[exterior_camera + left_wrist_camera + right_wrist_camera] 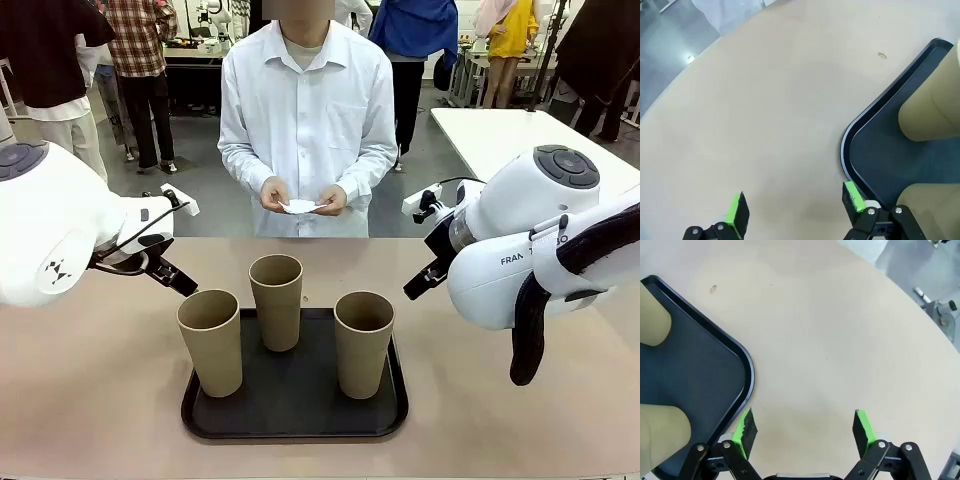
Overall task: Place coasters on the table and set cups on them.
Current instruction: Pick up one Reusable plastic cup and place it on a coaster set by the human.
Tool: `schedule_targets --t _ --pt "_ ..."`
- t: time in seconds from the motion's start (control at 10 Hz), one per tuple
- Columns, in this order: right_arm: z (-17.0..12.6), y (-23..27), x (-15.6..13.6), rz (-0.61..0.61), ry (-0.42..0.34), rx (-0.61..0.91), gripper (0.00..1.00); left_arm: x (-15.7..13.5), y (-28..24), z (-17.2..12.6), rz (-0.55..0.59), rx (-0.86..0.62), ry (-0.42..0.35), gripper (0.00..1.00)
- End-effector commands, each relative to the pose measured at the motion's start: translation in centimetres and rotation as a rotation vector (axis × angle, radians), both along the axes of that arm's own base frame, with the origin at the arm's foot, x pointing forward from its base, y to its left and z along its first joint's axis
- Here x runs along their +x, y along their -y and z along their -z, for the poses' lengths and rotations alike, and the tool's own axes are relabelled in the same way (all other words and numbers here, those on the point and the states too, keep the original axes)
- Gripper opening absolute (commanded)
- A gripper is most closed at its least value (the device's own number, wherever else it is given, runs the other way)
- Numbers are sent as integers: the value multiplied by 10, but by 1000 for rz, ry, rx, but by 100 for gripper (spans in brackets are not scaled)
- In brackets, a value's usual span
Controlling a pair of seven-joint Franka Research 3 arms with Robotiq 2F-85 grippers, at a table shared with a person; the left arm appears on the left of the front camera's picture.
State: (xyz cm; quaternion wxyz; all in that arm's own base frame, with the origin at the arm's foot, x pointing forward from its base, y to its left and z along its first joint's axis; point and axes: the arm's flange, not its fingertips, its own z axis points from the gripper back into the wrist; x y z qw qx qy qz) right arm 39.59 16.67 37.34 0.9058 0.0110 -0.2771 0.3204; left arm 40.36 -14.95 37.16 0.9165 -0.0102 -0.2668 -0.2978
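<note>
Beige and smooth, the bench [90, 400] fills the lower half of the front view, with a busy workshop and other people behind it. A black tray [200, 425] lies on the bench at the lower middle of the frame, and all three tan cups stand upright on it, mouths up: one at the tray's front left [212, 345], one at the back middle [277, 300] and one at the front right [363, 345], set close together. At the far side, in the upper middle, a person in a white shirt holds the white lacy paper coasters [300, 207] between both hands [273, 193] at waist height, well above the bench; how many coasters there are cannot be told. The two white arms come in from the left and right edges of the frame, level with the cups and on either side of the tray. In the left wrist view, the left pincer [795, 205] hangs over the bench with its jaws wide apart and bare bench showing between the green pads [735, 212]; the tray's rounded corner sits at the lower right, just by one pad. In the right wrist view, the right pincer [804, 426] is likewise spread wide over bare bench, with the tray's corner at the lower left beside its pad.
</note>
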Motion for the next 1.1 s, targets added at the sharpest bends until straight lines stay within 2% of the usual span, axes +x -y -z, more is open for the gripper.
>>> schedule_targets --t 0.0,1.0 --pt "0 0 0 0 0 0 100 0 0 0 0 0 0 100" --pt "0 0 0 0 0 0 100 0 0 0 0 0 0 100"
